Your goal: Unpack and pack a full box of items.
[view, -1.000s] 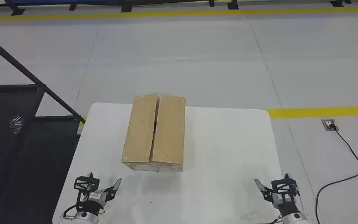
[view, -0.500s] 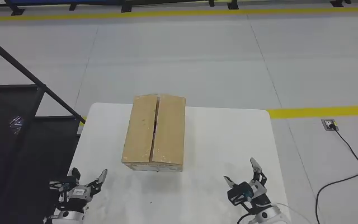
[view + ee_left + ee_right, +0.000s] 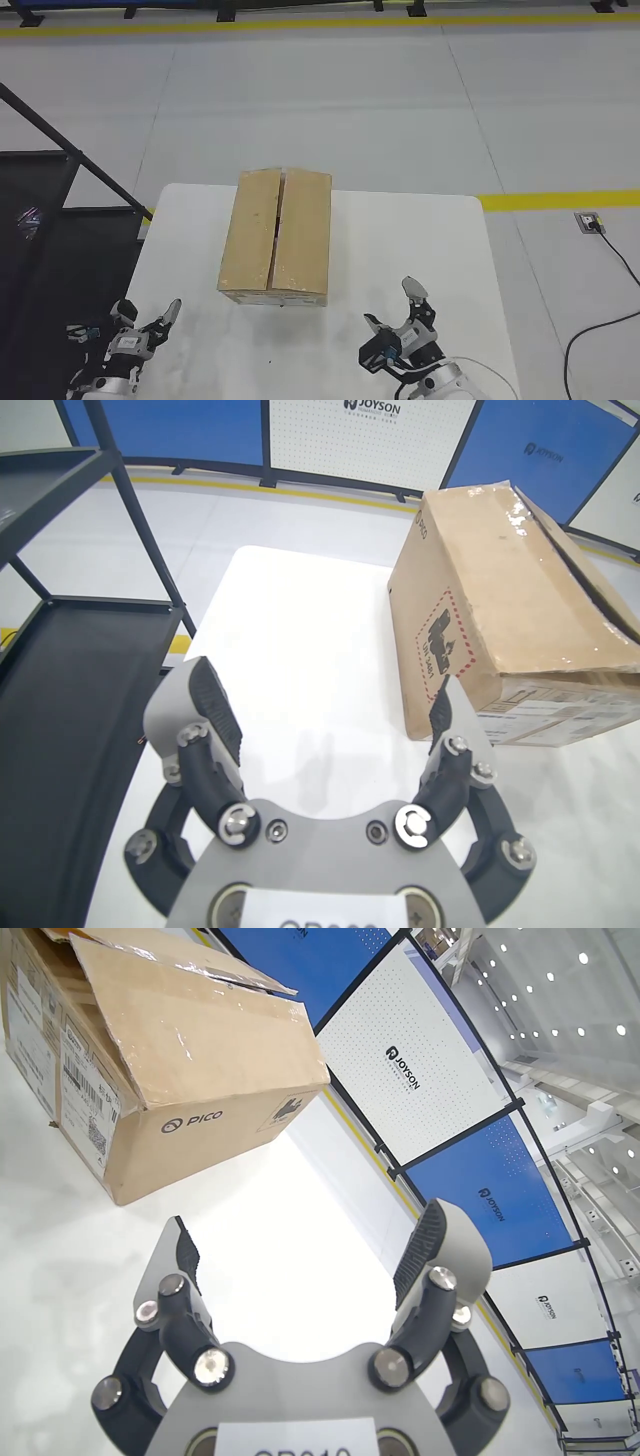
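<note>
Two grippers hang over the near edge of one white table (image 3: 400,250), the left gripper (image 3: 325,680) at its left corner and the right gripper (image 3: 305,1218) toward its right, each with fingers spread wide and holding nothing. One cardboard box (image 3: 275,232) stands farther in, left of the table's centre and well apart from both, its two top flaps meeting along a middle seam. One black shelf rack (image 3: 75,680) flanks the table's left side; beyond lie pale floor with yellow lines (image 3: 560,200), a floor socket (image 3: 589,222) and blue and white panels (image 3: 320,430).
</note>
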You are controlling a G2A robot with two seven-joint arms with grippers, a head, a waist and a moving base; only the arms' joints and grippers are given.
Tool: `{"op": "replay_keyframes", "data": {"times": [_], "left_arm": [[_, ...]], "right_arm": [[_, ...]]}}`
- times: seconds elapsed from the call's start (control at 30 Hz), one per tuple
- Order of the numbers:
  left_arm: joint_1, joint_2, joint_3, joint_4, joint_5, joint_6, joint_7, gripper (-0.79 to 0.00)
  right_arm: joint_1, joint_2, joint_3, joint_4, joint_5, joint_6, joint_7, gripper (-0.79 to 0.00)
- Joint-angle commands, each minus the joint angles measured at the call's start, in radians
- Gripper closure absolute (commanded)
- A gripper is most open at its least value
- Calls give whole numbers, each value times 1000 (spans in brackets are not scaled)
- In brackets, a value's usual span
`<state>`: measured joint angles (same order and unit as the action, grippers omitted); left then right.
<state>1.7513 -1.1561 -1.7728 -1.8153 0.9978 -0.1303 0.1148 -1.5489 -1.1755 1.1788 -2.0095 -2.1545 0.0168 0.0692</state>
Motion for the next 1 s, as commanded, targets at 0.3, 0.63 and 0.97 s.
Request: {"op": "replay_keyframes", "data": {"times": [0.3, 0.63, 0.97], "left_arm": [[-141, -11, 94, 31, -29, 87, -129, -785], [-199, -16, 136, 75, -22, 103, -141, -785], [-255, -23, 187, 109, 75, 172, -148, -785]], "right_arm": [[214, -41, -180, 87, -6, -41, -55, -785], [267, -56, -237, 70, -48, -45, -12, -785], [267, -56, -237, 70, -48, -45, -12, -785]]}}
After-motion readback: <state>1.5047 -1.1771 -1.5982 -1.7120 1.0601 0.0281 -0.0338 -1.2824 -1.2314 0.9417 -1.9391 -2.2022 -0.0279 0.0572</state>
